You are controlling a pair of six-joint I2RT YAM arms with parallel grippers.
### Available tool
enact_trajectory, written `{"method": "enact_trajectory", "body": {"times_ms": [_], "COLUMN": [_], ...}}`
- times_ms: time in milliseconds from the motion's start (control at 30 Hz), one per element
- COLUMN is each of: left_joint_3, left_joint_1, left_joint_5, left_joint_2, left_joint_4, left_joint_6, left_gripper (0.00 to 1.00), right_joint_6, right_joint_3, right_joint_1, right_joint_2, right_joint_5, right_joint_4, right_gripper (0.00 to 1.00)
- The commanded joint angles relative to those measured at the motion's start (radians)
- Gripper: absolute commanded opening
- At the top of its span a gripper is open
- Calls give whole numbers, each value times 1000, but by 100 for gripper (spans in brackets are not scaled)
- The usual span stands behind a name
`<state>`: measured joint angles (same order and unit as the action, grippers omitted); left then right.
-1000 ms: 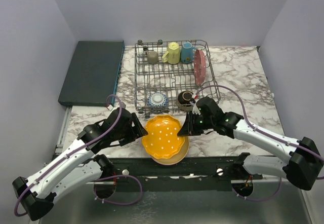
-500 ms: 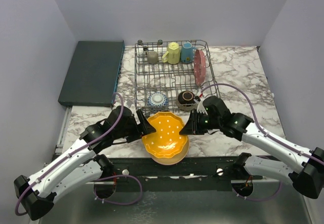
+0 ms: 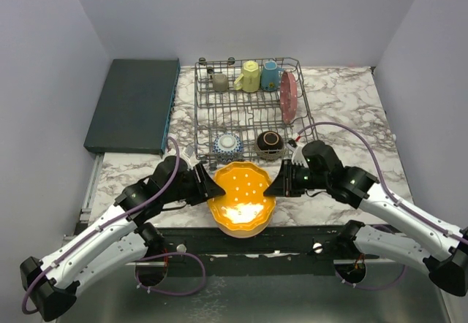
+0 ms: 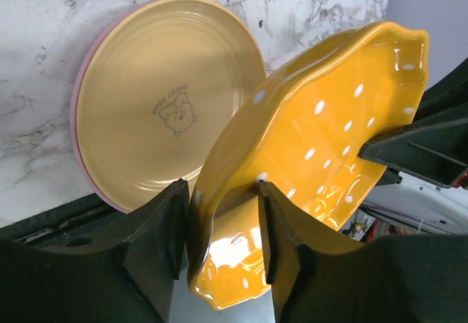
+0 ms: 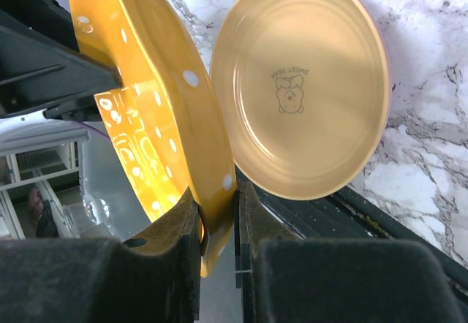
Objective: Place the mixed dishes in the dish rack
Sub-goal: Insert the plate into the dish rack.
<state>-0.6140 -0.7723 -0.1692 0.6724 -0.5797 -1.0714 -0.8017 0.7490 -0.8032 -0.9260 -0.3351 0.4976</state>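
An orange dotted plate hangs tilted above the table's near edge, held from the right side. My right gripper is shut on its right rim, which sits pinched between the jaws. My left gripper straddles the left rim, with one finger against the plate's back and the other's tip still clear of its inner face. Below lies a tan plate stacked on a pink plate. The dish rack stands behind.
The rack holds an olive-grey mug, a yellow mug, a blue mug, an upright dark red plate, a blue bowl and a brown bowl. A dark teal slab lies at the left.
The right gripper has raised and tilted the orange plate. The left gripper moved in from the left and its jaws narrowed around the plate's left rim.
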Motion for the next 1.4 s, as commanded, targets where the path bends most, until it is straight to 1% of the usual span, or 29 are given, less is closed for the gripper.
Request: {"method": "enact_trajectory", "body": {"times_ms": [0,233,367,500,667,733,833,1033,1200,1367], "left_joint_3": [16,45,77,99,97,96,97,103,114,117], "left_joint_1": [-3,-2,-2,-3,-3,-3,-2,-2,-2,-2], "left_joint_5": [-96,-128,-138,-144,-144,-148,-154,-159,-162,-161], "left_joint_2": [-29,-72,-114,-161,-187,-187,-184,-193,-196,-194], "left_joint_4": [136,228,287,337,360,366,382,412,426,428], "left_joint_6": [-23,-55,-92,-114,-122,-126,-131,-142,-151,-147], "left_gripper": [41,0,0,0,0,0,0,0,0,0], "right_joint_6": [-67,-91,-106,-124,-143,-151,-169,-210,-253,-292], "right_joint_3": [32,1,-24,-42,-67,-80,-100,-144,-188,-237], "right_joint_1": [-2,-2,-2,-2,-3,-1,-2,-2,-2,-3], "right_joint_2": [70,123,154,174,193,199,199,203,216,269], "right_joint_5": [-47,-62,-89,-96,-101,-101,-107,-143,-181,-183], "right_joint_4": [-94,-99,-129,-146,-172,-185,-208,-293,-390,-466], "right_gripper": [0,0,1,5,13,20,27,37,37,27]}}
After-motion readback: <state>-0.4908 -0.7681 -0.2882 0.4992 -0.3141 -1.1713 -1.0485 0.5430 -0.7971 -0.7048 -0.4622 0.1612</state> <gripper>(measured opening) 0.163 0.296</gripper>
